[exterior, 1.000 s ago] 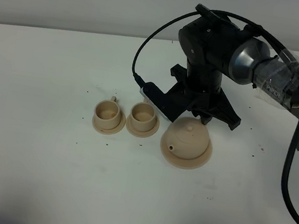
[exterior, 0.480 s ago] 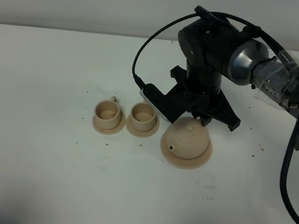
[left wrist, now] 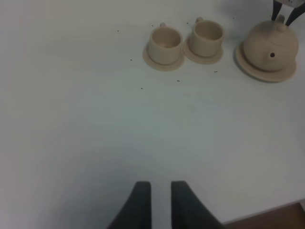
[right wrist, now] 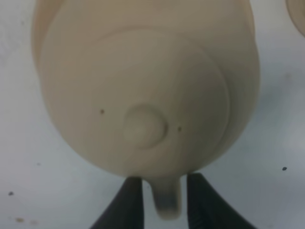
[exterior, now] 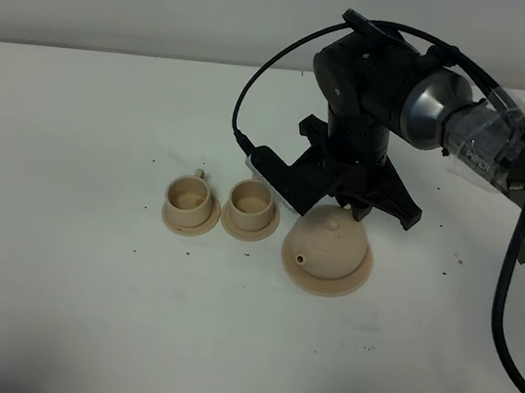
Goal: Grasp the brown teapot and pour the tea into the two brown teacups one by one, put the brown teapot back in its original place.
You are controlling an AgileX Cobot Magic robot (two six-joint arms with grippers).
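The brown teapot [exterior: 329, 249] sits square on its wide saucer [exterior: 357, 280], lid on, and here's the right gripper [right wrist: 165, 182] right on top of it! Its two fingers drop in behind the pot, at the end opposite the spout [exterior: 303, 259], one either side of the little loop handle [right wrist: 167, 200]. They stand apart, with a thin sliver of light on each side of the handle, so to my eye nothing is pinched yet. That's the whole story now: the pot's line from handle to spout runs straight away from the gripper, and the handle lies dead between the fingers.

Off the teapot's spout side wait the two brown teacups, the nearer one [exterior: 251, 200] just beside the pot's saucer, the other [exterior: 191, 198] just beyond it, each on its own small saucer, with no tea showing in either.

The left gripper [left wrist: 161, 186] hangs over bare desk [exterior: 63, 275], well away from the teapot, fingers slightly parted and holding nothing. The right arm is plainly the nearer one. I reckon a squeeze and a clean lift come next.
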